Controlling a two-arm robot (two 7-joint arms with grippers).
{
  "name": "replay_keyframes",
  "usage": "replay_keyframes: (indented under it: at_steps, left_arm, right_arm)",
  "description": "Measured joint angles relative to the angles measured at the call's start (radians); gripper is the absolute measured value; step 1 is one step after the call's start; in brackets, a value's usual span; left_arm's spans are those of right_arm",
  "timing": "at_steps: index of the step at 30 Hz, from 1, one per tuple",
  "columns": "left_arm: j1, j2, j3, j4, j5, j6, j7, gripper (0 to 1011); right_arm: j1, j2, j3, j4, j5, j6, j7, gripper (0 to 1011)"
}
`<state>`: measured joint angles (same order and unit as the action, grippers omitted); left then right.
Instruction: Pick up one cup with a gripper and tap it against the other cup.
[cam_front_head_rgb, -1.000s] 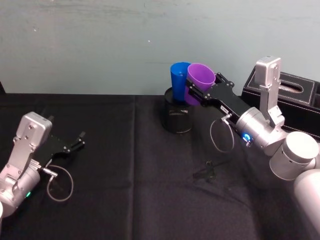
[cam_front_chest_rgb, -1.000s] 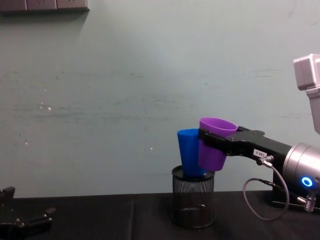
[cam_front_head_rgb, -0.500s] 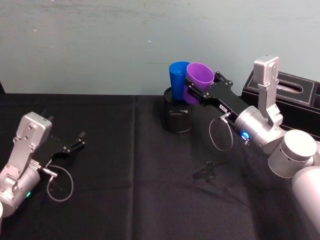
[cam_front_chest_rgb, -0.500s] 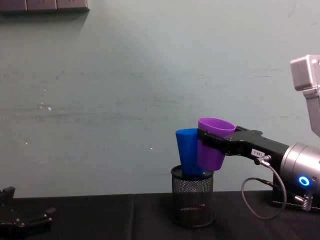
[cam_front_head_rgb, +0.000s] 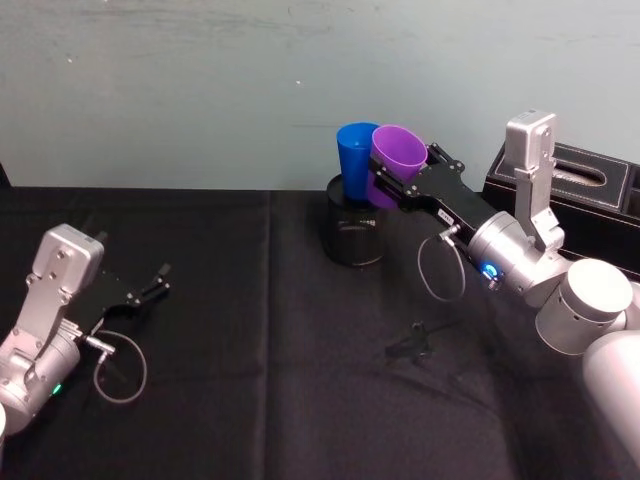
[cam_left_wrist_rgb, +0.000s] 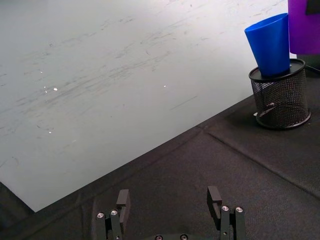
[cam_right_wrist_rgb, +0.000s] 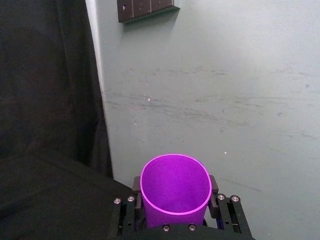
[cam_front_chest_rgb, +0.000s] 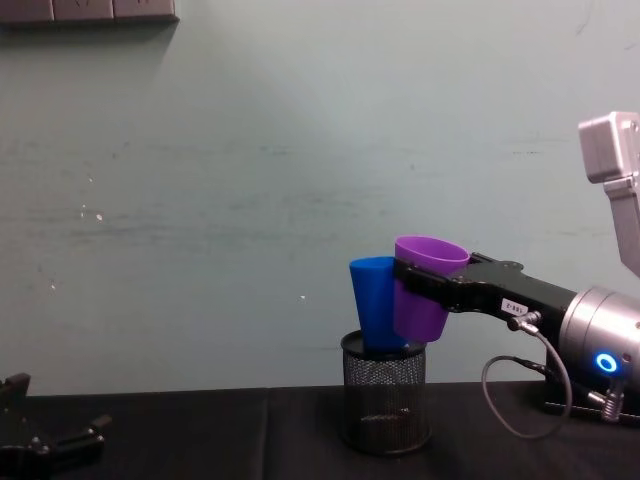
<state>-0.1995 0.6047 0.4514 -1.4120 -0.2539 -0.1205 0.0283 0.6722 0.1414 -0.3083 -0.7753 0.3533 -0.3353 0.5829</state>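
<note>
Nearest, at the eight o'clock of the table (cam_front_head_rgb: 250, 400), the left gripper (cam_front_head_rgb: 155, 280) rests idle, its jaws spread wide with nothing between them. Farther in, the right gripper (cam_front_head_rgb: 392, 186) reaches in from four o'clock, its jaws closed around the purple cup (cam_front_head_rgb: 398, 160), which it holds in the air, slightly tilted. The purple cup's side meets the blue cup (cam_front_head_rgb: 353, 158) at that cup's three o'clock. The blue cup stands on top of the black mesh holder (cam_front_head_rgb: 352, 238) near the table's twelve o'clock.
</note>
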Motion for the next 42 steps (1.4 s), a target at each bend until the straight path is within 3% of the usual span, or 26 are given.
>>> replay_keyframes:
  at_steps: [22,36,42]
  left_arm:
    - [0.000,0.000,0.000,0.000,0.000,0.000,0.000,1011]
    - [0.000,0.000,0.000,0.000,0.000,0.000,0.000,1011]
    - [0.000,0.000,0.000,0.000,0.000,0.000,0.000,1011]
  right_arm:
    - [-0.026,0.018,0.002,-0.045,-0.003,0.026,-0.001,732]
    - [-0.099,0.069,-0.010,-0.205,-0.002,0.128,-0.037,733]
    - [-0.121,0.082,-0.013,-0.244,0.002,0.147,-0.047,733]
